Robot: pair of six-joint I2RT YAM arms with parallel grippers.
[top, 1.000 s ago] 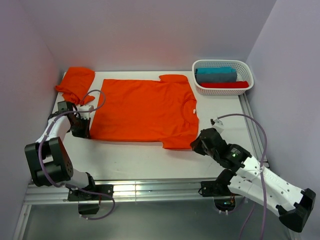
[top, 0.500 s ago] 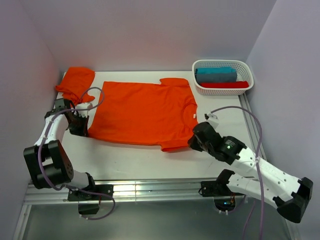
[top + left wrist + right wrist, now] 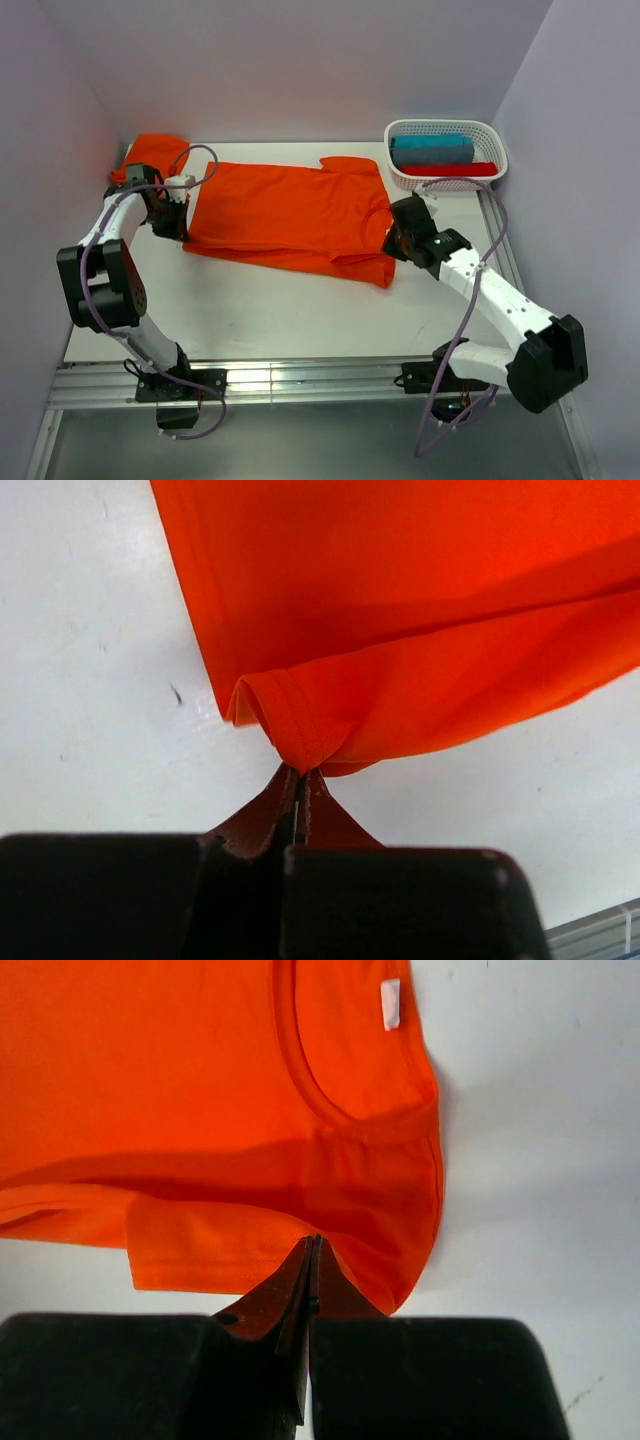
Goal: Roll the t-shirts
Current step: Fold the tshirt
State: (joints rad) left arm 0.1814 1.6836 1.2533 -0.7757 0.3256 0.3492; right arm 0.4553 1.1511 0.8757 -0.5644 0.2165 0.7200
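From above, the spread t-shirt [image 3: 290, 215] lies on the white surface [image 3: 280, 310] to the left of the basket [image 3: 497, 150], its collar end toward the basket and its hem end away from it. My right fingers [image 3: 395, 240] are at the collar end, near the basket's front-left corner. My left fingers [image 3: 176, 230] are at the hem end, well apart from the basket. From this height both sets of tips are lost against dark housings, so I cannot read the grip here. A second, bunched t-shirt [image 3: 150, 150] lies farther left still, partly behind my left arm. Inside the basket are a teal cloth [image 3: 432, 150] and a red cloth [image 3: 450, 169], the red one mostly hidden by the front wall. In my left wrist view, the left fingers [image 3: 300, 780] are pressed together with no gap, pinching a curled corner of the hem. The shirt's fabric [image 3: 400, 600] runs off the top and right edges, and a doubled layer droops beneath it. In my right wrist view, the right fingers [image 3: 313, 1250] are likewise clamped tight on the lower edge just below the neckline, near a sleeve flap. A small white label [image 3: 390, 1005] shows inside the collar, its print too small to read, and the shirt is cut off at the left and top.
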